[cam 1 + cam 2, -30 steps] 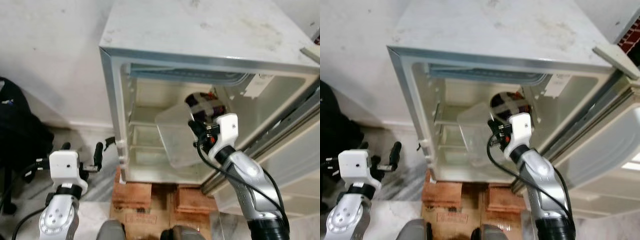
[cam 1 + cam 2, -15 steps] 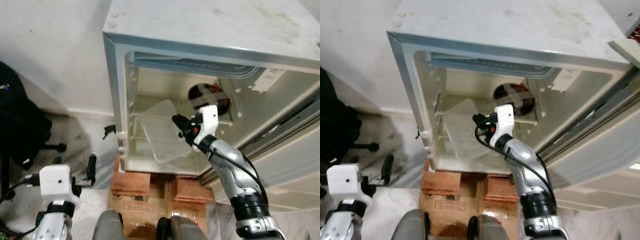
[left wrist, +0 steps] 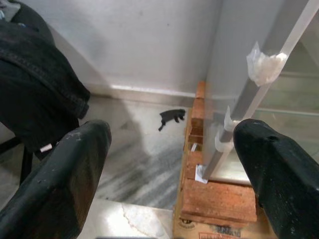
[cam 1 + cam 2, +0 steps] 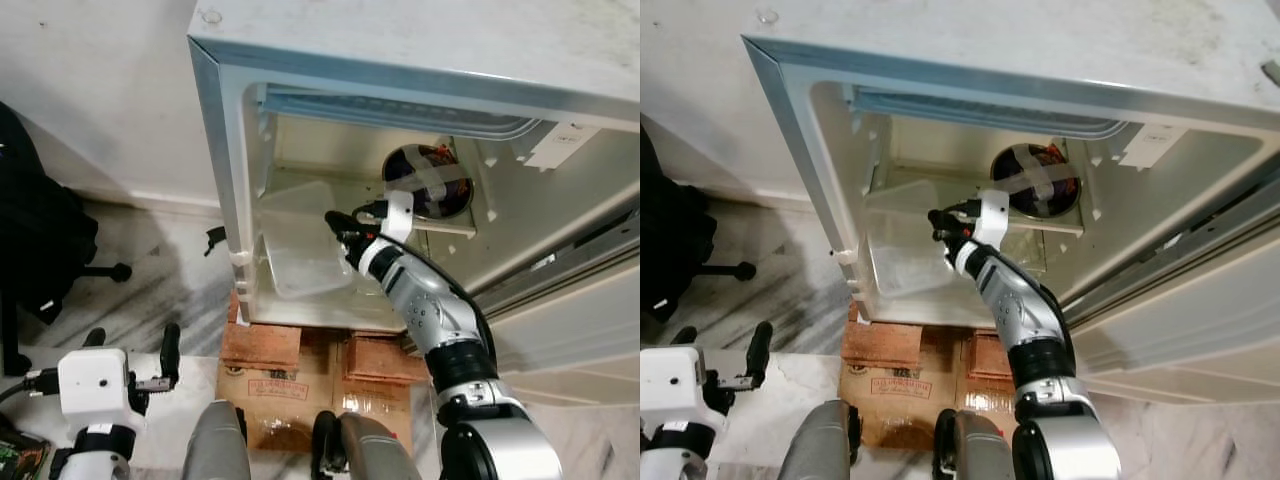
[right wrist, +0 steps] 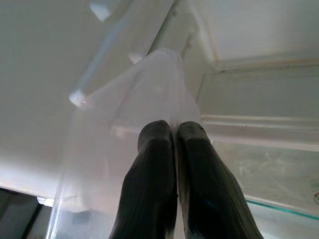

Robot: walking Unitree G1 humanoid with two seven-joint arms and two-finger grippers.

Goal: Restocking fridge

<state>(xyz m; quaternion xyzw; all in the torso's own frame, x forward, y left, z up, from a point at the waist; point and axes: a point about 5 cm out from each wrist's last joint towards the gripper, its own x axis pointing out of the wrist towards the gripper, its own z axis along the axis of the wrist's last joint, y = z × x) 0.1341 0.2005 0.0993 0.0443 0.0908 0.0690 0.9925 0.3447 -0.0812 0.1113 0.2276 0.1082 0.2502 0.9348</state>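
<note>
The small white fridge stands open on bricks. Inside it, a clear plastic container lies tilted at the left of the lower compartment. My right gripper reaches in and is shut on the container's right edge. In the right wrist view the black fingers pinch the thin clear wall of the container. A dark round object crossed with tape sits at the back of the fridge, above a glass shelf. My left gripper hangs low outside the fridge, open and holding nothing.
The fridge door stands open on the right. Red bricks and a cardboard box lie under the fridge. Dark clothing hangs on a wheeled chair to the left, against the white wall.
The camera has shifted. My right gripper has carried the clear container from the middle of the fridge towards its left wall. The left arm has sunk lower.
</note>
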